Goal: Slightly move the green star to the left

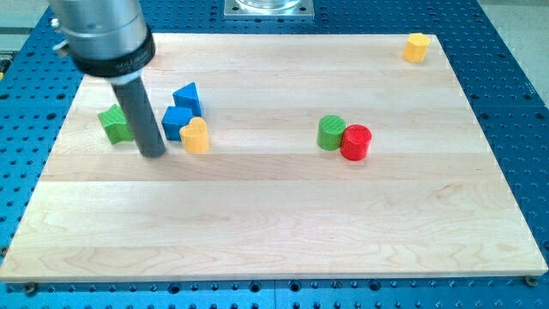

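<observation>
The green star (pixel 112 124) lies near the view's left edge of the wooden board (pixel 283 215), partly hidden behind my rod. My tip (pixel 153 154) rests on the board just right of and slightly below the green star, close to it; contact cannot be told. Right of the tip sit a blue block (pixel 177 122), a blue triangular block (pixel 188 98) above it, and a yellow rounded block (pixel 196 136).
A green cylinder (pixel 331 132) and a red cylinder (pixel 355 142) touch each other right of the middle. A yellow block (pixel 416 48) sits at the top right corner. Blue perforated table (pixel 515 103) surrounds the board.
</observation>
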`<state>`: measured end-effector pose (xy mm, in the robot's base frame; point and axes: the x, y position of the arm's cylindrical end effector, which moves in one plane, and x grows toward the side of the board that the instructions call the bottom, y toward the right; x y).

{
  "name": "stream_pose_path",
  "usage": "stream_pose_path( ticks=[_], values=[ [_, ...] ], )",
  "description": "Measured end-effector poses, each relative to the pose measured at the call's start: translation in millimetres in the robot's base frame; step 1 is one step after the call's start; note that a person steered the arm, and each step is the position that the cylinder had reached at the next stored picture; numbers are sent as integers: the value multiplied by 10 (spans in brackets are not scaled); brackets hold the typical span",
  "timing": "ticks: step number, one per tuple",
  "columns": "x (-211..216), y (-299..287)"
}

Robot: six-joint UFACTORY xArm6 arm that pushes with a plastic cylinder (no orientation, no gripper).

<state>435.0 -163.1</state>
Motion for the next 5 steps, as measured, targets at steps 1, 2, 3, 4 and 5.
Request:
stream_pose_path(
  ticks=[1, 2, 3, 4, 5],
  values=[
    [-355, 0],
    [-467, -22],
    [-466, -195],
    [-294, -325],
    [0, -378]
  ],
)
